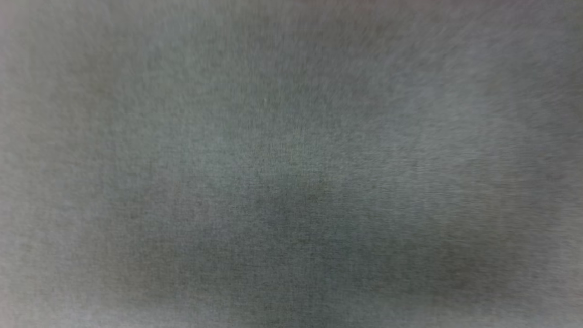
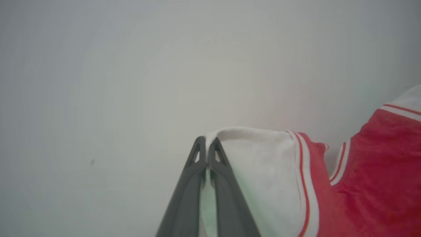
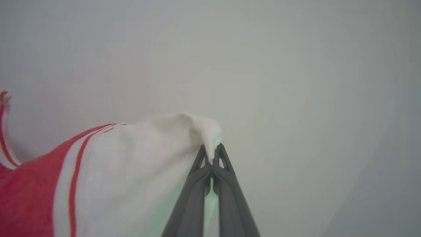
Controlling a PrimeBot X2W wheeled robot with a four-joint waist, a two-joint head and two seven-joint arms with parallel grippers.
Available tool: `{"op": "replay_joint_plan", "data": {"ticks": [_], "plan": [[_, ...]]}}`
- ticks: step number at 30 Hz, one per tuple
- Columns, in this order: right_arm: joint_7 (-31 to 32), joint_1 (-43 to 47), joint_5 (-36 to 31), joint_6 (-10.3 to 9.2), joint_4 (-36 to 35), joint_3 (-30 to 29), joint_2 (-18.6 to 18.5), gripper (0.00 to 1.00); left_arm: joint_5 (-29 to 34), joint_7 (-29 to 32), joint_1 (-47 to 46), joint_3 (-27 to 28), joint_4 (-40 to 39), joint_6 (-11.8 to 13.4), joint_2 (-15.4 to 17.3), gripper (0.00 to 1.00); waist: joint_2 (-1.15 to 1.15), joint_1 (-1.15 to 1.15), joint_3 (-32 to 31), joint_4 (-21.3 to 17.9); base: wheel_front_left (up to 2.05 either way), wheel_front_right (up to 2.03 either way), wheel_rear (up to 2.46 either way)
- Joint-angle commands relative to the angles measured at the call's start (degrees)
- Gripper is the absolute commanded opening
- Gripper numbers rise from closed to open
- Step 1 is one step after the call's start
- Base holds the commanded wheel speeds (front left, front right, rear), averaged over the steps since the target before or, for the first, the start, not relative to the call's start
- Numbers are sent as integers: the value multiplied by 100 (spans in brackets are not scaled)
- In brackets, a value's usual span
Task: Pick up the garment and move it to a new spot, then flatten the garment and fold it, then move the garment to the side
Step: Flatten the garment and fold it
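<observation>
Gripping white sleeves (image 2: pixel 263 171), left pincer (image 2: pixel 206 141) and right pincer (image 3: pixel 211 149) hold the garment (image 2: pixel 371 171) between them.

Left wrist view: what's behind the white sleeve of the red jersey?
Beyond the white sleeve of the red jersey-style garment, pinched by the shut left gripper, a plain pale grey surface shows. Whatever lies beneath the cloth is covered.

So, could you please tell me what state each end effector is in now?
Left end effector: shut on the garment, white sleeve.
Right end effector: shut on the garment, white sleeve.
</observation>
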Motion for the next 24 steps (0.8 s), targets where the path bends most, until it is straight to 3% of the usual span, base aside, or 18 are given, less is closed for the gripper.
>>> {"op": "replay_joint_plan", "data": {"ticks": [1,9,12,17,23,24], "plan": [[-2,300,-125,-4,-91,-125,74,0,-63,-218,286,-89,155,-37,-38,0,0,0,824,386,0,0,0],[-2,1698,240,-4,-243,-168,187,0,-661,-361,1286,-739,224,-58,-231,0,0,0,349,484,0,0,0],[-2,2322,693,-4,-289,104,204,0,-1062,-220,1740,-1107,-109,-59,-69,0,0,0,-10,457,0,0,0],[-2,3522,1572,-4,-680,708,-90,0,-1897,167,2826,-1807,-1115,-60,565,0,0,0,-693,339,0,0,0],[-4,5429,2512,-4,-1734,1122,-691,0,-2570,162,4397,-2363,-2594,-60,1725,0,0,0,-1502,175,0,0,0],[-4,5429,2512,-4,-1734,1122,-691,0,-2570,162,4397,-2363,-2594,-60,1725,0,0,0,-1502,175,0,0,0]]}}
